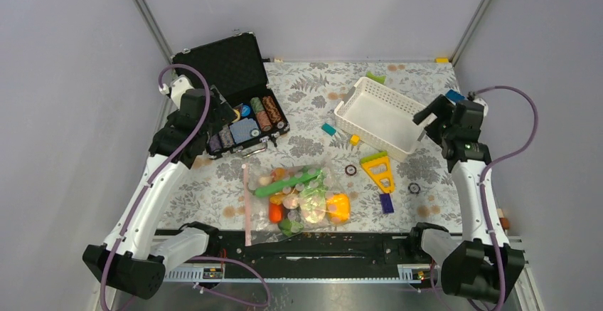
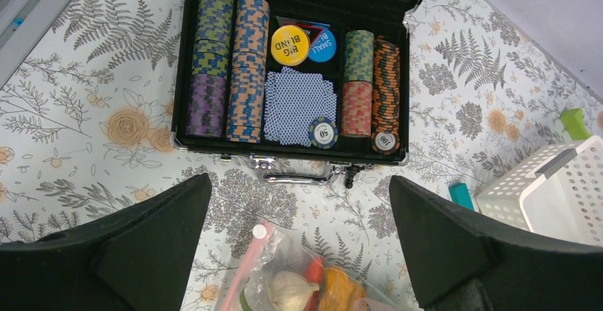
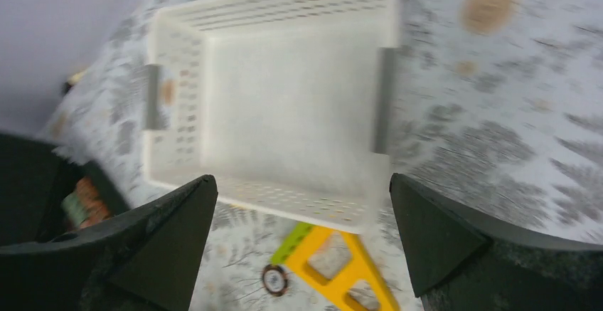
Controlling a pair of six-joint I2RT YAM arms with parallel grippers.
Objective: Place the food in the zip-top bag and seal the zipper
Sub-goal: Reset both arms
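1 zip-top bag (image 1: 257, 211) w/ the food (image 1: 338, 208) inside, 1 black case (image 2: 183, 76) w/ poker chips (image 2: 245, 69) + cards (image 2: 299, 104), 1 white basket (image 3: 284, 97); left gripper (image 2: 299, 179) & right gripper (image 3: 302, 178) jaws both wide open.

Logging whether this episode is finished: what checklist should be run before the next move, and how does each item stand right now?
1. Food inside the zip-top bag: ok, the pieces lie within its outline.
2. Zipper sealed: cannot tell, the strip is too thin to judge in any view.
3. Left gripper open and empty: ok.
4. Right gripper open and empty: ok.
5. No food left outside the bag: cannot tell, a green piece behind the basket may be only a block.
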